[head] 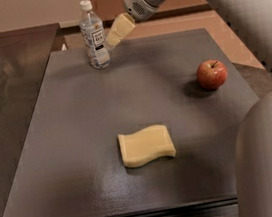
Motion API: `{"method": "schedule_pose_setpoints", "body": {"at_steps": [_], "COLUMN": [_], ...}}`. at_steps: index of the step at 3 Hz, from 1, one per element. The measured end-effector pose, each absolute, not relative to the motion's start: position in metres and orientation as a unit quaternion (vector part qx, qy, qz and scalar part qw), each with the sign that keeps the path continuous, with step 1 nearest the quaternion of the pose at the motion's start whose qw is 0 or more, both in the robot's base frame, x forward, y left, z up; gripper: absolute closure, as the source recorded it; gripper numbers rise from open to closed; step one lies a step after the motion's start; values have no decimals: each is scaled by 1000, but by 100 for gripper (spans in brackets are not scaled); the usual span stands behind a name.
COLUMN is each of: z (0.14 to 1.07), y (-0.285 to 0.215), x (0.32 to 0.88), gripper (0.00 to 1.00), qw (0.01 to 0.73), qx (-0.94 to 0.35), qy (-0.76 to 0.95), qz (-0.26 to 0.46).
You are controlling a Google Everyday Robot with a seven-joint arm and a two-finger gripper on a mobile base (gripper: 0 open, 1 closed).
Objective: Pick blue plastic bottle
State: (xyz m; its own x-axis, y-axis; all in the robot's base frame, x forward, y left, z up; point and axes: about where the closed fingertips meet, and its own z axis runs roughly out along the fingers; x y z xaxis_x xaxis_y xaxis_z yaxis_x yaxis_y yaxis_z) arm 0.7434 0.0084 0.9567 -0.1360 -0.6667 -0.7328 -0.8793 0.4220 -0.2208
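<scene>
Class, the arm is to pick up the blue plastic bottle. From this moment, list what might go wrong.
1. The hand hangs just right of the upright blue plastic bottle, level with its label; a sideways bump could topple this tall, narrow bottle.
2. The bottle stands near the far edge of the table; knocked over, it might roll off.

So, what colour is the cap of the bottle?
The cap is white, seen in the camera view. The gripper is close beside the bottle.
</scene>
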Motion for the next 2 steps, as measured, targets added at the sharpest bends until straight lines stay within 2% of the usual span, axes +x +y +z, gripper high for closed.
{"method": "schedule_pose_setpoints", "body": {"at_steps": [2], "z": [954], "y": [56], "x": [765], "gripper": [0], "qw": [434], "qx": [-501], "qy": [732], "qz": [157]}}
